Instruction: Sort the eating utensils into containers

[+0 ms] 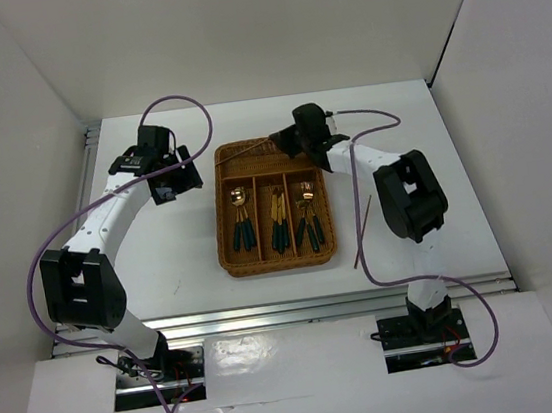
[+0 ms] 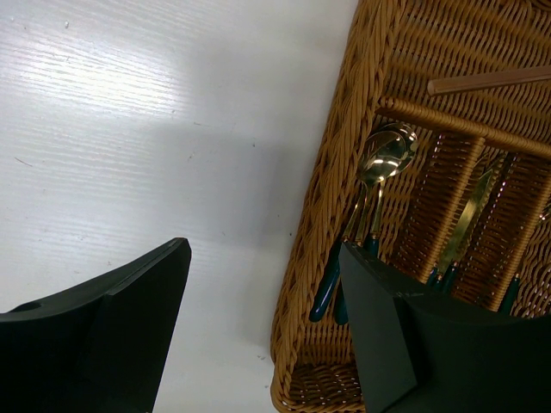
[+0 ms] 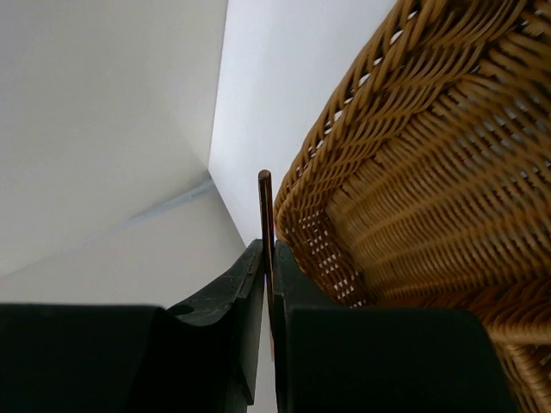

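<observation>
White tabletop (image 1: 160, 246) fills the overhead view, with a brown wicker tray (image 1: 281, 263) at centre holding gold-headed, teal-handled cutlery (image 1: 278, 218) in its three long slots. At the tray's upper edge the right gripper (image 1: 286, 142) has its fingers clamped on a reddish-brown chopstick (image 1: 249, 149); a second chopstick (image 1: 363, 231) lies right of the tray. Upper left of the tray, the left gripper (image 1: 180, 181) hovers, fingers spread apart.

white table (image 1: 161, 251), plain white walls (image 1: 254, 28)

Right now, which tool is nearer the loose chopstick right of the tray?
Right. The right tool, holding a second chopstick at the tray's far end, is beyond the loose chopstick; the left tool stands open across the tray, farther off.
</observation>
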Robot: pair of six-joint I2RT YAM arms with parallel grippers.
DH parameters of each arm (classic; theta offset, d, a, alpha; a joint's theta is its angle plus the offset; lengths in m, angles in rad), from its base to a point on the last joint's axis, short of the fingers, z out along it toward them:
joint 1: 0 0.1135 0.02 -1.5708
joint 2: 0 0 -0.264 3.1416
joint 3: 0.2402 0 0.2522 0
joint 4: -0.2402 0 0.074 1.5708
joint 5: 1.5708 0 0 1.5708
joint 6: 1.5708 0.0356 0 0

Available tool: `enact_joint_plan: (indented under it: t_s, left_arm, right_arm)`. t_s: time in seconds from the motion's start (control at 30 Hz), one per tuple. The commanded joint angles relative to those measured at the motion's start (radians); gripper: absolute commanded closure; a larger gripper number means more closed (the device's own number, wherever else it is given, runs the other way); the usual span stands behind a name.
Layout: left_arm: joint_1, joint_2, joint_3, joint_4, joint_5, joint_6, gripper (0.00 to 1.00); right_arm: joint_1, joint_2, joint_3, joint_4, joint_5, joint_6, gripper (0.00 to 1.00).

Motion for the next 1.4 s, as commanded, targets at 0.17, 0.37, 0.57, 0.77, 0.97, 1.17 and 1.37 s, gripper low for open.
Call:
enact_joint_plan:
  t_s: [0.17, 0.37, 0.57, 0.77, 0.97, 1.17, 1.37]
  left_arm:
    - [-0.002, 0.003, 0.006, 0.015, -0.001, -0.003, 0.16]
    - [-0.002, 0.003, 0.006, 0.015, -0.001, -0.003, 0.16]
    - [-0.002, 0.012, 0.006, 0.015, -0.001, -0.003, 0.16]
    - [-0.002, 0.012, 0.006, 0.015, 0.008, -0.003, 0.16]
    - [-0.002, 0.021, 0.015, 0.015, 0.008, -0.003, 0.16]
    - [-0.002, 0.032, 0.015, 0.024, 0.031, -0.003, 0.16]
    - [-0.002, 0.032, 0.015, 0.015, 0.008, -0.003, 0.16]
  right_arm:
    - [-0.006, 0.039, 0.035, -0.052, 0.063, -0.003, 1.00]
    - [-0.006, 0.094, 0.093, -0.075, 0.035, -0.047, 0.90]
    - [-0.006, 0.136, 0.193, -0.215, 0.017, -0.079, 0.70]
    - [-0.006, 0.048, 0.138, -0.235, 0.061, -0.124, 0.51]
    - [-0.006, -0.091, 0.095, -0.235, 0.138, -0.257, 0.50]
    - [-0.006, -0.165, -0.002, -0.027, 0.219, -0.519, 0.49]
    - [-0.016, 0.043, 0.327, -0.143, 0.196, -0.754, 0.69]
